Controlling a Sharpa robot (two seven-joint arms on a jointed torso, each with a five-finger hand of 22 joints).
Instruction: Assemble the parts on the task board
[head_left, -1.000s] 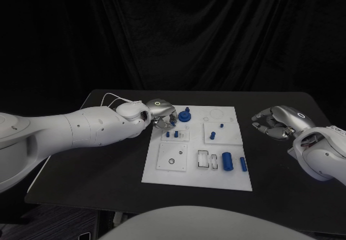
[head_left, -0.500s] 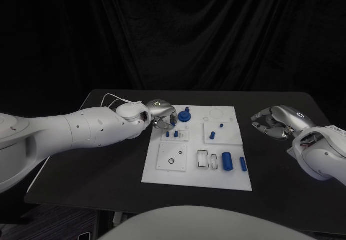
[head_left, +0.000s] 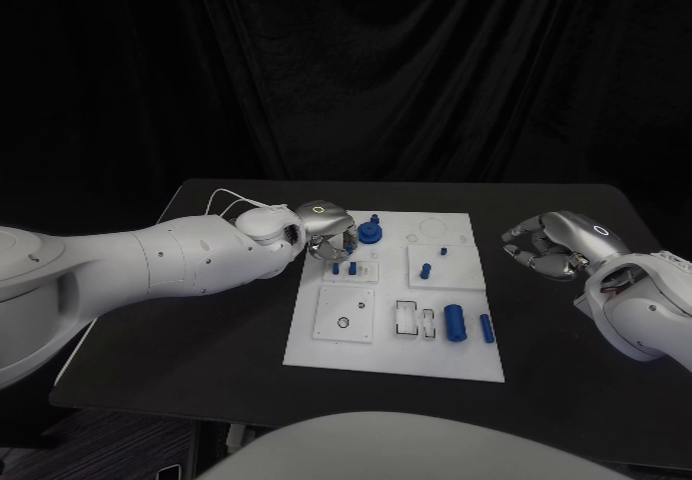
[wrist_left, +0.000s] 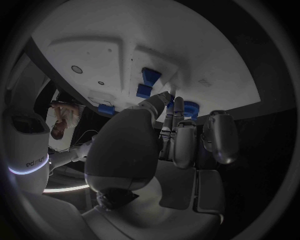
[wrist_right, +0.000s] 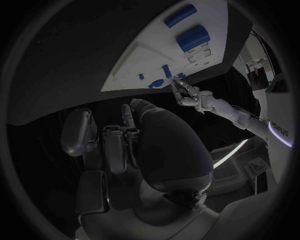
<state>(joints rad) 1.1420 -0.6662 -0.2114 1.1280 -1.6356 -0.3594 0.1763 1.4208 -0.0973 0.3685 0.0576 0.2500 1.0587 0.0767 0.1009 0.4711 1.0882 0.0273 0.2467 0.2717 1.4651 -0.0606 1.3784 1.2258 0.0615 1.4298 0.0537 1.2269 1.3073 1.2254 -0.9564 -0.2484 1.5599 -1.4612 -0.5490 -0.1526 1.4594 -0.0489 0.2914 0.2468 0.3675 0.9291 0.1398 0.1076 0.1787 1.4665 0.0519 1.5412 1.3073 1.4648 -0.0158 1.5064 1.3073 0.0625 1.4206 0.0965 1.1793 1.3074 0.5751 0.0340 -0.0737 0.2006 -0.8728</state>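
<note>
White and flat, the task board (head_left: 397, 345) lies in the middle of the black counter (head_left: 216, 350), a smooth rectangular plate with shallow raised panels and small holes. Blue parts sit on it: a round toothed piece with a short post (head_left: 372, 234) at the board's far left corner, two small upright pegs (head_left: 343, 268) just nearer than that, one tiny peg (head_left: 443, 251) and another (head_left: 428, 270) on the panel toward the board's right side, and a thick cylinder (head_left: 456, 322) lying beside a slimmer one (head_left: 486, 328) near the board's near right corner. A dark ring (head_left: 343, 322) marks the near left panel.

The left robot hand (head_left: 329, 234), silver and glossy, hangs over the board's far left corner, fingers curled down close beside the toothed piece. In the left wrist view its fingertips (wrist_left: 170, 100) reach the blue pieces (wrist_left: 149, 82), but the palm hides whether anything is pinched, so I cannot tell its grip.

The right robot hand (head_left: 554, 243) hovers off the board's right edge, well apart from it, fingers (wrist_right: 115, 145) curled inward with nothing in them.

Bare black counter surrounds the board on all sides, widest on its left and right; the board's near edge is free of arms.
</note>
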